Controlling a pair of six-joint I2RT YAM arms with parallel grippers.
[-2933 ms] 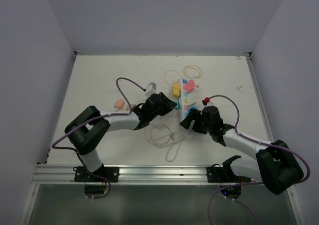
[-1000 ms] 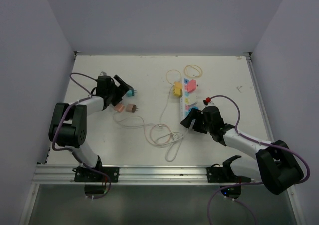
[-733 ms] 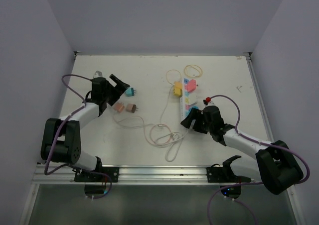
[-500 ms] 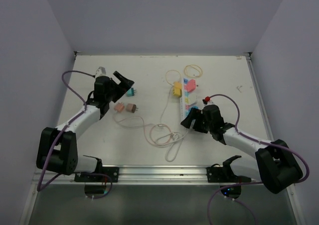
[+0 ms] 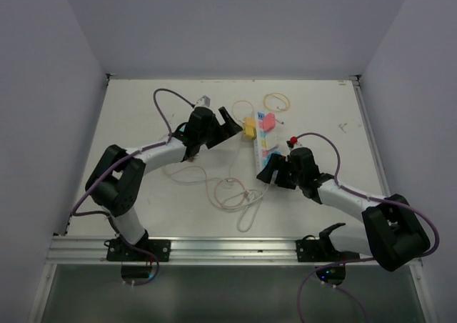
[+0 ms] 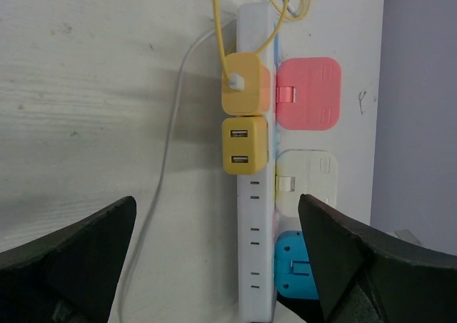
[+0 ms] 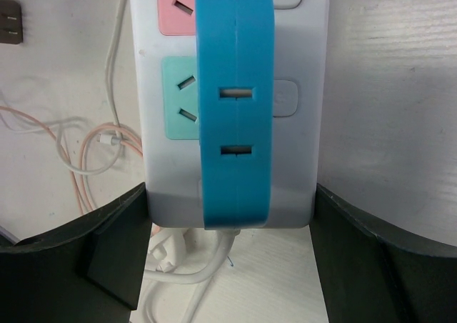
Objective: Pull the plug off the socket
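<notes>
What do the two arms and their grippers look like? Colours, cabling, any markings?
The left arm and right arm match: white links, bulky black joints. The left gripper and right gripper have matt black wedge-like fingers. A purple cable loops loosely along each arm. No lettering is readable; the right wrist carries a small red part.

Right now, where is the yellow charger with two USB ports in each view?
Top external: the yellow charger sits at centre, on the picture-left edge of the socket.
Left wrist: centre of the picture.
Right wrist: not in it.
Shared landmark: the white socket, seen in all three.
</notes>
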